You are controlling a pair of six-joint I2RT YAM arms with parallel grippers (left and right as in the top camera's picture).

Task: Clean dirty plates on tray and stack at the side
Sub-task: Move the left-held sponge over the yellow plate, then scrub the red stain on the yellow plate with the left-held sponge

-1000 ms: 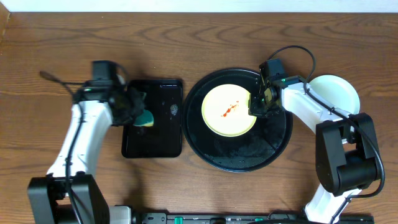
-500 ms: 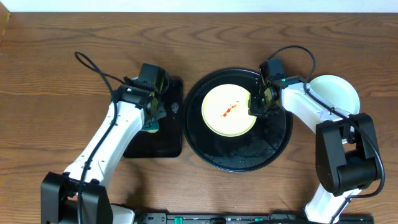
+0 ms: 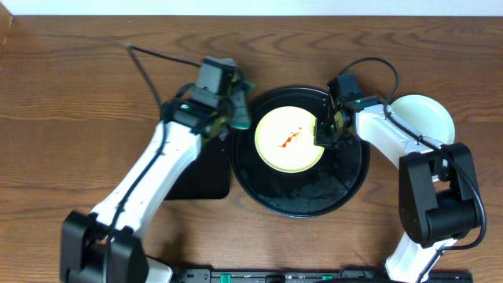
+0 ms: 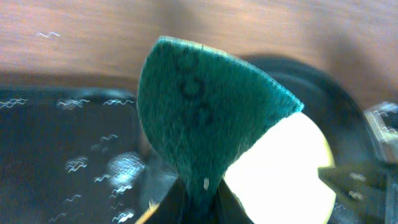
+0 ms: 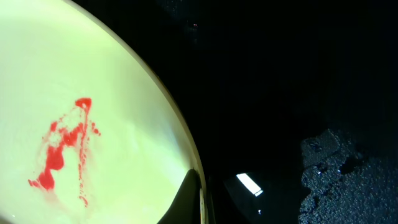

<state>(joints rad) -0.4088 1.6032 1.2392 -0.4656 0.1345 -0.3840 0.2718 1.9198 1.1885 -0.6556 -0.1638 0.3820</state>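
A pale yellow plate (image 3: 289,138) with a red smear (image 3: 289,138) lies in the round black tray (image 3: 302,196). My right gripper (image 3: 324,130) is shut on the plate's right rim. In the right wrist view the fingers (image 5: 199,202) pinch the rim of the plate (image 5: 81,68), with the smear (image 5: 62,146) to their left. My left gripper (image 3: 238,110) is shut on a green sponge (image 4: 205,118) and holds it over the tray's left rim, beside the plate (image 4: 286,174). A light blue plate (image 3: 428,118) sits on the table right of the tray; I cannot tell whether another lies under it.
A smaller rectangular black tray (image 3: 192,177), wet with droplets (image 4: 62,155), sits left of the round tray and is partly covered by my left arm. Water patches lie on the round tray's floor (image 5: 348,168). A cable loops above the right arm (image 3: 377,67).
My left arm has swung right from the rectangular tray to the round tray's left rim, carrying the sponge. The right gripper and the yellow plate have not moved.
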